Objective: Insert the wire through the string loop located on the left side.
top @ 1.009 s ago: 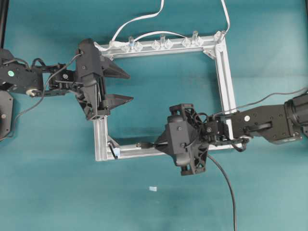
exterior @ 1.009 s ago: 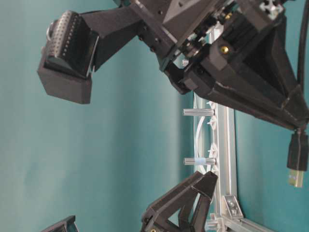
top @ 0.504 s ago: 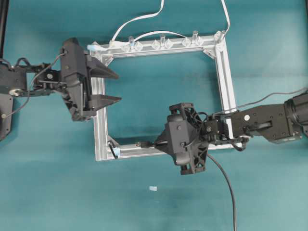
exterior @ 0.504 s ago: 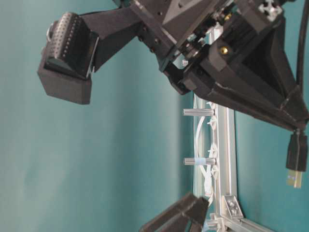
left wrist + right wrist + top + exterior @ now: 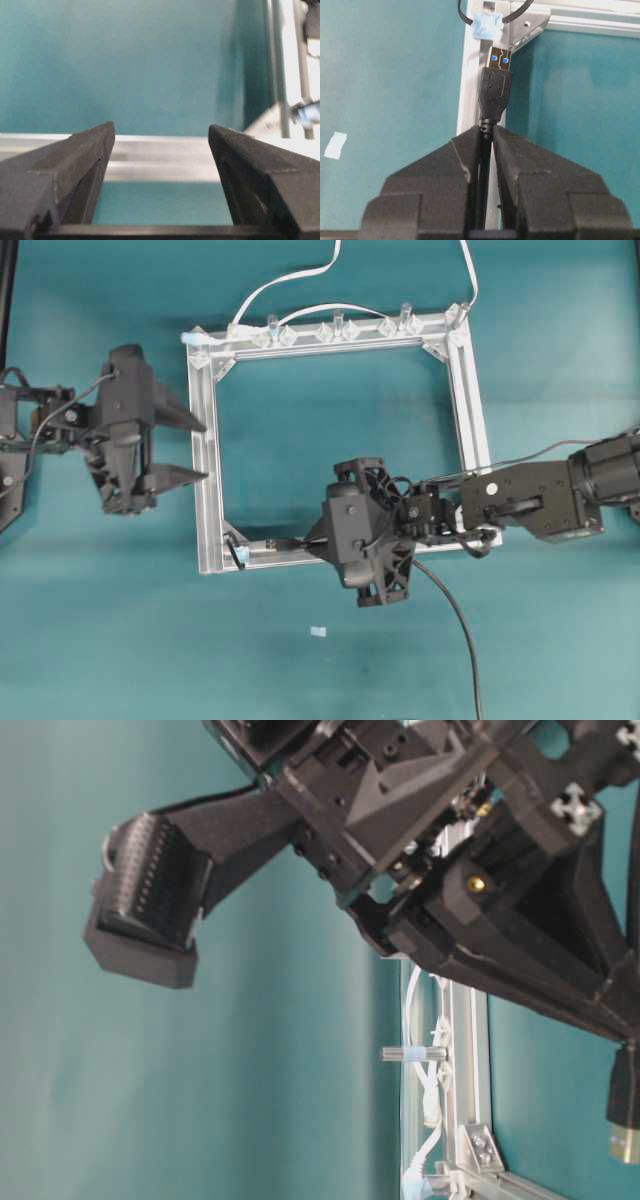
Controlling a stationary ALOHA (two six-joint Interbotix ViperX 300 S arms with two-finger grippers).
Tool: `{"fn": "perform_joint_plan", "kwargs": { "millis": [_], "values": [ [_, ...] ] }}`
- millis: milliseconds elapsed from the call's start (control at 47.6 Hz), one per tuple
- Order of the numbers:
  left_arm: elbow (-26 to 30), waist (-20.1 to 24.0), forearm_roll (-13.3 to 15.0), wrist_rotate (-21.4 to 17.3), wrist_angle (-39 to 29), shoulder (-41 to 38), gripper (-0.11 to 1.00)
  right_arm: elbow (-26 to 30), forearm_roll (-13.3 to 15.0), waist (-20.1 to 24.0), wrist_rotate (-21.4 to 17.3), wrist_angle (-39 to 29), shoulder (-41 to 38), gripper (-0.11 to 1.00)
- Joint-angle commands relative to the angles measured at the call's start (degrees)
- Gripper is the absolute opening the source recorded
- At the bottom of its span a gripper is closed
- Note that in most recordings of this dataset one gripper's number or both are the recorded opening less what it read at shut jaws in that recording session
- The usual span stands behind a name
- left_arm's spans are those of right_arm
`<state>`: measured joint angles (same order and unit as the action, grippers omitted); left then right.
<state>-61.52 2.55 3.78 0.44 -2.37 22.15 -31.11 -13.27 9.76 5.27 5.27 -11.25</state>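
Observation:
My right gripper [image 5: 312,543] is shut on the wire [image 5: 452,615], a thin black cable, just behind its plug [image 5: 495,89]. The plug points left along the silver frame's bottom rail. Its metal tip [image 5: 499,58] stops a short way from the string loop [image 5: 236,554], which is taped at the frame's lower-left corner. In the right wrist view only part of the loop [image 5: 463,14] shows, beside a patch of blue tape [image 5: 487,25]. My left gripper [image 5: 203,451] is open and empty at the frame's left rail [image 5: 160,157], above the loop.
The silver square frame [image 5: 470,410] lies flat on the teal table. Clear clips [image 5: 335,332] and a white cable [image 5: 290,280] run along its top rail. A small white scrap [image 5: 318,631] lies below the frame. The black wire trails off toward the bottom edge.
My left gripper has drawn back leftward, from over the left rail to its outer side, still open. My right gripper has carried the plug a little left, closer to the loop.

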Motion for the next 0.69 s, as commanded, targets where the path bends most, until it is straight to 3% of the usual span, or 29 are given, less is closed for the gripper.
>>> {"fn": "perform_joint_plan", "kwargs": {
  "millis": [0,231,673],
  "values": [
    [0.26,-0.88,-0.18,0.09,-2.11,1.93,0.76,1.49,0.09,-0.18,0.09,-0.18,0.97,0.11],
    [-0.35,-2.02,-0.18,0.18,-7.12,3.43,0.76,1.49,0.09,-0.18,0.09,-0.26,0.97,0.11],
    [-0.09,-3.16,-0.18,0.26,-7.29,2.99,0.76,1.76,0.09,-0.18,0.18,-0.26,0.79,0.11]
  ]
}}
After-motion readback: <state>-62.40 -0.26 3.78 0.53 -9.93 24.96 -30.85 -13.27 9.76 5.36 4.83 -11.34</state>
